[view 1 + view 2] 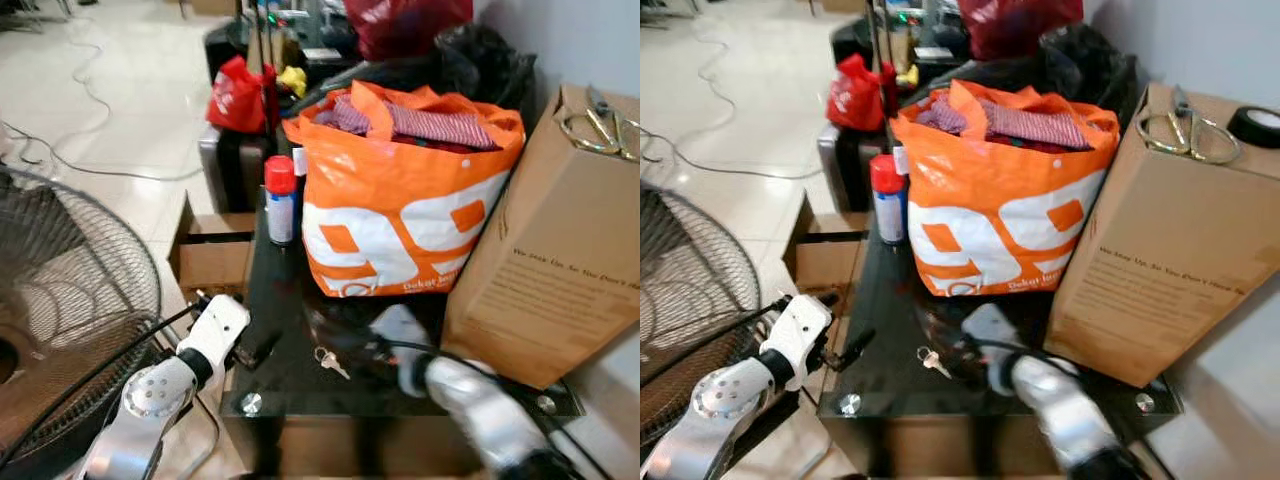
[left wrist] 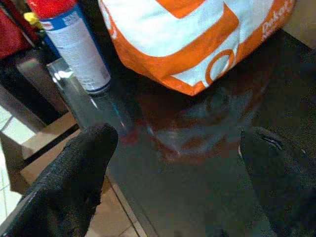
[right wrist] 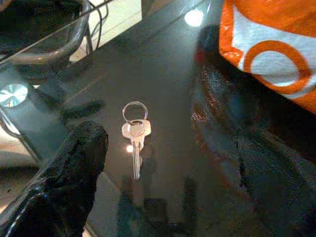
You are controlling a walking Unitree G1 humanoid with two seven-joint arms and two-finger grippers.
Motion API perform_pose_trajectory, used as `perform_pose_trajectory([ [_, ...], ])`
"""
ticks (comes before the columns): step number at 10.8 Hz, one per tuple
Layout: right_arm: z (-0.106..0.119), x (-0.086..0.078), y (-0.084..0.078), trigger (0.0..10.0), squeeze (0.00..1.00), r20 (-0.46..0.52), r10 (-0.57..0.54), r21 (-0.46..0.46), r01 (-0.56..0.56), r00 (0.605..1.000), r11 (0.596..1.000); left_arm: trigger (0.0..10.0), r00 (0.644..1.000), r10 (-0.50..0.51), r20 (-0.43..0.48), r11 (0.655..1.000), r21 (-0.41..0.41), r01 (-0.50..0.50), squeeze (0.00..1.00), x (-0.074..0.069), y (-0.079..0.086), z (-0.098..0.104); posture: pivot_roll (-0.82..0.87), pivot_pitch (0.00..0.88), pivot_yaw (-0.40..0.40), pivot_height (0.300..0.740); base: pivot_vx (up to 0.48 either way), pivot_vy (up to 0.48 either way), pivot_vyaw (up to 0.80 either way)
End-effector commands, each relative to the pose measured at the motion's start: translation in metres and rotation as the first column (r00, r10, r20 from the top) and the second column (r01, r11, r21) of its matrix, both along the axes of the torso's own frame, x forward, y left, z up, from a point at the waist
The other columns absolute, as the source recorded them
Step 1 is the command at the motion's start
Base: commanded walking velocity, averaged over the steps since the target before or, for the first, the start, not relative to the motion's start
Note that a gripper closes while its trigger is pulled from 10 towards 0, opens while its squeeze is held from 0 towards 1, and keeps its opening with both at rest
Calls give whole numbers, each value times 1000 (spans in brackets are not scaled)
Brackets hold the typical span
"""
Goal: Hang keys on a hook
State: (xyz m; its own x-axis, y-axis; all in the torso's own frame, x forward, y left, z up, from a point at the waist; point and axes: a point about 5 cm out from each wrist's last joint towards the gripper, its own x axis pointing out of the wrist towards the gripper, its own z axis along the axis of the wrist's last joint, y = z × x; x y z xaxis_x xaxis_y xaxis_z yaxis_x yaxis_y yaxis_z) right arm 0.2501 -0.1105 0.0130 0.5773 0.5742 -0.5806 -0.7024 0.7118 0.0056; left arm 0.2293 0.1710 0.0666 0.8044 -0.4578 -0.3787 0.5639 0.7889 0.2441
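Black glass table (image 1: 290,380) carries an orange bag (image 1: 400,215) stuffed with clothes, print partly reading "Dekat". Keys (image 3: 135,133) lie flat just ahead of the right gripper (image 3: 163,197), fingers spread, empty. Left gripper (image 2: 177,173) likewise open, empty.

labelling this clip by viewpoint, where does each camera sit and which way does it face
Left eye view: on the head, looking down at the black glass table; left gripper at its near left edge, right gripper by the key.
Right eye view: same stereo head, same scene.
Left wrist view: looks along open black fingers at the spray can and orange bag.
Right wrist view: looks down at the key, fingers open.
Both wrist views share the bag and tabletop.
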Motion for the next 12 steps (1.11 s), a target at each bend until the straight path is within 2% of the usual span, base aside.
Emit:
perform_pose_trajectory([
  [1,-8,3,3,10000,490,-19,-1,-16,1,1000,1000,10000,1000,-25,-5,1000,18,25,0,-6,2,1,-40,61,-29,740,0,0,0],
  [2,-13,2,8,10000,0,-46,-2,-6,2,999,1000,10000,999,-33,-15,999,16,33,0,-11,3,1,-37,76,-29,740,0,0,0],
  [5,-25,1,21,10000,0,-89,-61,44,65,994,997,10000,995,-72,-69,997,36,75,0,-29,5,-2,-13,128,-42,740,0,0,0],
  [7,-28,5,29,3882,0,-86,-137,54,142,987,988,10000,993,-70,-90,996,44,74,0,-37,8,-5,-2,150,-47,740,0,0,0],
  [8,-28,6,35,0,0,-89,-143,68,150,986,986,10000,993,-67,-98,996,48,72,0,-40,12,-6,2,156,-49,740,0,0,0],
  [12,-37,4,35,0,0,-64,-96,-61,92,993,994,10000,984,-102,-145,994,30,107,0,-50,13,-10,0,163,-47,740,0,0,0],
])
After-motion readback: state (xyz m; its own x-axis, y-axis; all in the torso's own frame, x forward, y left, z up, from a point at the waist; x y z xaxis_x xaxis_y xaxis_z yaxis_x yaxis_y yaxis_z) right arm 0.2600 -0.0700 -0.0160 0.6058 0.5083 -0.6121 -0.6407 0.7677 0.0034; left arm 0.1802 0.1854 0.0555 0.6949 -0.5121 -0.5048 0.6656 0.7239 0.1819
